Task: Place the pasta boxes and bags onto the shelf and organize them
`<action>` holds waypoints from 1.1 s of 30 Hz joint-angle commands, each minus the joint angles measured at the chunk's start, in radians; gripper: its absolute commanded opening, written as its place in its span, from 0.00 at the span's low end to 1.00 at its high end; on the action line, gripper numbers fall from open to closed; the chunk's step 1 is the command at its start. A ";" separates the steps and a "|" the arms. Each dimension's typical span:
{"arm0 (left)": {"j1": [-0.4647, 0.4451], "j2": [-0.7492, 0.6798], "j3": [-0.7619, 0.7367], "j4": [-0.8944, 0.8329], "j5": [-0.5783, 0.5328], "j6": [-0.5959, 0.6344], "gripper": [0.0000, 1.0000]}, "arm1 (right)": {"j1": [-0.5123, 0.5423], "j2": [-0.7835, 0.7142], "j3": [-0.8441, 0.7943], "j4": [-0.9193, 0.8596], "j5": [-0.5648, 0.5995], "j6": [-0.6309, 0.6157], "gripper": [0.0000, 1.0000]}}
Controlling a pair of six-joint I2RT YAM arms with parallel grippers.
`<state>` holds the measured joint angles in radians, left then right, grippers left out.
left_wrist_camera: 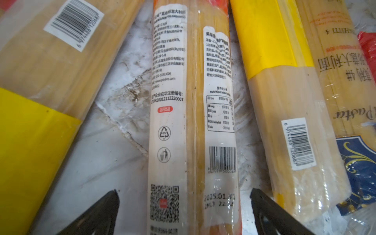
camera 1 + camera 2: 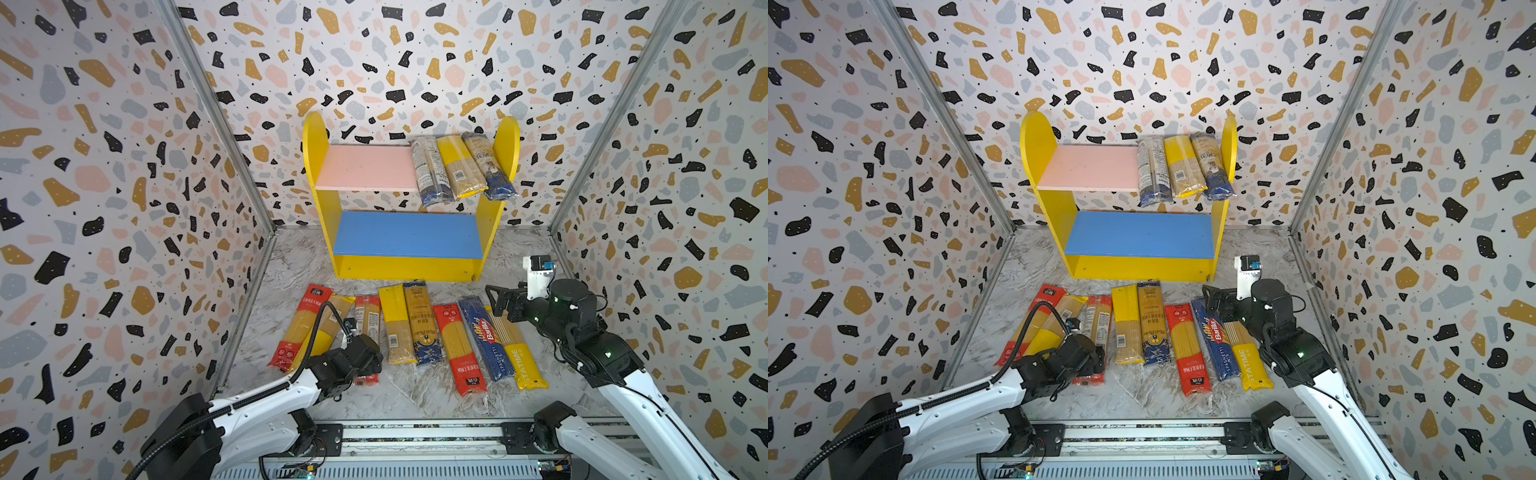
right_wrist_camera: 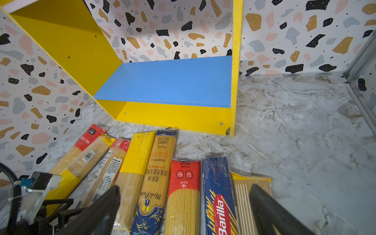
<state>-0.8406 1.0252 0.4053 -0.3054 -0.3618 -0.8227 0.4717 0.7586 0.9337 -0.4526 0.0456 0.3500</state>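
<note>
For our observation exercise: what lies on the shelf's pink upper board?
Three spaghetti packs lie side by side on the pink board, at its right end, overhanging the front. Under them the surface is covered; the rest is bare.

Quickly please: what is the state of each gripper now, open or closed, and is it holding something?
Left gripper: open, straddling the white-labelled spaghetti pack, not gripping it.
Right gripper: open, holding nothing.

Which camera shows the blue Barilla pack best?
Both top views: the Barilla pack lies there end to end, name readable. The right wrist view shows it closer but cut off partway. The left wrist view misses it.
</note>
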 commanded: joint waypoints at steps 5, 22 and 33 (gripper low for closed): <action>-0.008 0.040 -0.032 0.077 0.021 -0.007 0.99 | -0.002 -0.015 0.005 0.005 0.010 -0.006 0.99; -0.008 0.248 -0.061 0.292 0.022 0.023 0.99 | -0.002 0.003 0.047 -0.029 0.009 -0.004 0.99; -0.009 0.400 -0.067 0.406 0.042 0.047 1.00 | -0.003 0.017 0.071 -0.049 0.018 -0.005 0.99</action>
<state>-0.8474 1.3582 0.3786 0.1211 -0.4507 -0.7506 0.4713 0.7784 0.9577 -0.4812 0.0494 0.3500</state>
